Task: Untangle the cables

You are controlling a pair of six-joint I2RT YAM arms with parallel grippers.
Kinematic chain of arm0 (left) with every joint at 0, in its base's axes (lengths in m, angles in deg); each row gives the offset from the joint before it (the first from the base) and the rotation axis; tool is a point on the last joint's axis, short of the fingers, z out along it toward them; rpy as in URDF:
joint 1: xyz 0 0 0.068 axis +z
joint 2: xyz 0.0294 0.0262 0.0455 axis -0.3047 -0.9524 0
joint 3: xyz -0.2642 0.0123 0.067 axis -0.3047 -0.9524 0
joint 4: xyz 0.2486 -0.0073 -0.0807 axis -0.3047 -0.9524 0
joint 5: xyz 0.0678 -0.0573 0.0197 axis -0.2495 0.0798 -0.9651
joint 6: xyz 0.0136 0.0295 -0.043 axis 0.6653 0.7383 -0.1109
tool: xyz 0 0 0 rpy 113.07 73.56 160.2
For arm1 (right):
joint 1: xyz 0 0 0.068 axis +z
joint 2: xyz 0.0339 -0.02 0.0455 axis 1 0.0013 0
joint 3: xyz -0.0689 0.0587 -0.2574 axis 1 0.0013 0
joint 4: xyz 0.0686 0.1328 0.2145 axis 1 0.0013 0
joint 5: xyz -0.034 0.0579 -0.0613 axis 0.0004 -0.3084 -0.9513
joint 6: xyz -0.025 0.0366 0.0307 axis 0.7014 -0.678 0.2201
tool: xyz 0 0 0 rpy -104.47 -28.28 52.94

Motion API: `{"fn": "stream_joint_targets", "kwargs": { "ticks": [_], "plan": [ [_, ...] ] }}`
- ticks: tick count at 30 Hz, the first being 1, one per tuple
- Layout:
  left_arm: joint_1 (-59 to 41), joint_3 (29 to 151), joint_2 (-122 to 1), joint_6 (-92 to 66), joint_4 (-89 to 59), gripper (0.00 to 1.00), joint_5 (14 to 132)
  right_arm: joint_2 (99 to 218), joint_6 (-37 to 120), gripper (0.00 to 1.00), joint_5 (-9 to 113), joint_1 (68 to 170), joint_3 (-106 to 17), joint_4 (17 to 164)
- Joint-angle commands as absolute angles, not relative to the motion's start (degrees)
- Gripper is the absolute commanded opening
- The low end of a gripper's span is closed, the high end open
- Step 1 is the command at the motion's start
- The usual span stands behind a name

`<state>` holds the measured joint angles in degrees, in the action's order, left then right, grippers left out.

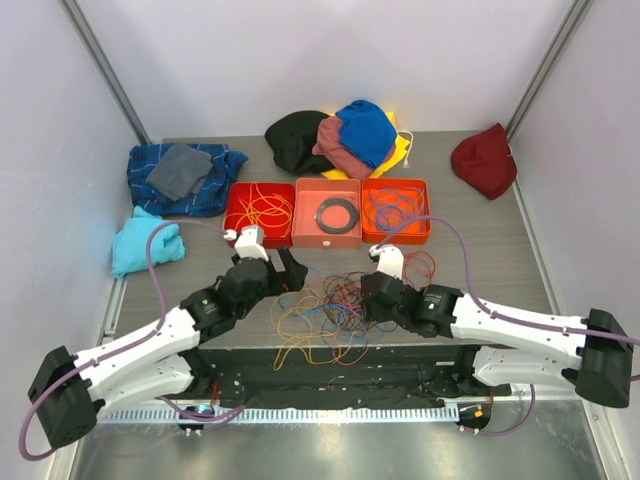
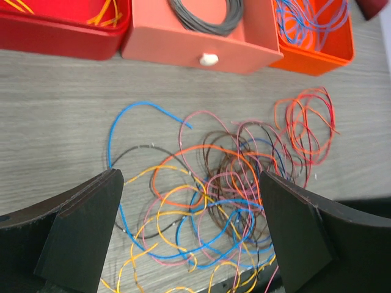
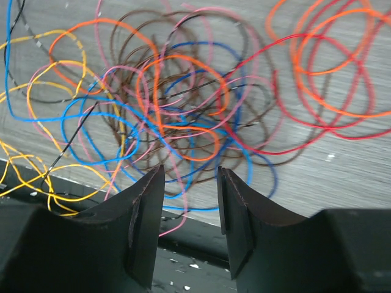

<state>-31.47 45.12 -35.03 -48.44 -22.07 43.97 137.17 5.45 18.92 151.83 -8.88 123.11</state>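
Note:
The cables (image 1: 325, 312) lie in one loose tangle of orange, yellow, blue, pink, brown and red wires near the table's front edge, some hanging over it. My left gripper (image 1: 291, 272) hovers at the tangle's left side, open wide, with the tangle (image 2: 226, 183) under and between its fingers. My right gripper (image 1: 364, 297) is at the tangle's right side. It stands partly open low over the wires (image 3: 160, 110), and a pink and a blue strand run beneath the gap. A separate red and orange coil (image 3: 330, 79) lies to the right.
Three trays stand behind the tangle: a red one (image 1: 232, 205) with orange and yellow wires, a salmon one (image 1: 325, 238) with a black ring (image 1: 337, 213), an orange one (image 1: 425, 212) with blue and red wires. Cloths (image 1: 185, 178) lie left, back and right.

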Motion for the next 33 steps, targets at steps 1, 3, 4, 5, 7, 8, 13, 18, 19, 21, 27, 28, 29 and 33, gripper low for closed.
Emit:
{"fn": "stream_joint_targets", "kwargs": {
  "ticks": [1, 3, 4, 5, 7, 8, 13, 18, 19, 21, 27, 28, 29, 33],
  "plan": [
    [-31.1, 53.0, -40.7, -47.3, -26.5, 1.00, 38.6, 139.5, 3.0, 0.47, 15.3, 154.2, -8.6, 114.7],
    [-31.0, 53.9, -42.0, -47.4, -27.3, 0.99, 38.2, 141.1, 5.9, 0.47, 15.1, 154.2, -9.9, 112.9],
    [-31.0, 54.2, -42.6, -47.7, -27.4, 0.99, 38.0, 141.8, 7.3, 0.47, 15.2, 154.2, -10.9, 112.1],
    [-31.0, 54.2, -42.6, -48.0, -27.2, 0.99, 38.0, 143.8, 9.5, 0.46, 15.3, 154.2, -12.4, 112.0],
    [-31.0, 53.7, -42.0, -48.4, -26.8, 0.98, 38.2, 145.8, 11.4, 0.45, 15.7, 154.3, -13.5, 111.2],
    [-31.0, 53.1, -41.7, -48.7, -26.6, 0.99, 38.4, 147.2, 12.6, 0.45, 16.3, 154.3, -14.3, 110.8],
    [-31.0, 51.2, -38.7, -49.6, -27.5, 0.99, 38.1, 152.7, 15.6, 0.44, 19.9, 154.2, -14.4, 106.8],
    [-31.0, 49.2, -35.0, -49.7, -28.4, 0.99, 37.5, 156.8, 16.4, 0.43, 19.9, 154.3, -15.4, 105.4],
    [-31.0, 48.9, -34.7, -49.7, -28.7, 0.99, 37.5, 158.1, 16.6, 0.43, 20.2, 154.2, -15.6, 104.9],
    [-31.0, 48.7, -33.6, -49.8, -29.3, 0.99, 37.5, 158.6, 16.6, 0.42, 21.1, 154.3, -15.6, 104.0],
    [-31.0, 47.1, -30.7, -50.3, -30.3, 0.99, 37.4, 160.7, 17.1, 0.41, 22.2, 154.3, -17.0, 102.9],
    [-31.0, 46.9, -29.8, -50.3, -30.3, 0.99, 37.3, 160.8, 17.2, 0.41, 22.3, 154.2, -17.1, 102.7],
    [-31.0, 46.4, -29.4, -50.4, -30.3, 0.99, 37.3, 161.1, 17.2, 0.41, 22.5, 154.2, -17.3, 102.8],
    [-31.0, 45.6, -28.4, -50.6, -30.1, 0.99, 37.1, 162.1, 17.2, 0.40, 23.1, 154.2, -17.3, 102.6]
  ]
}}
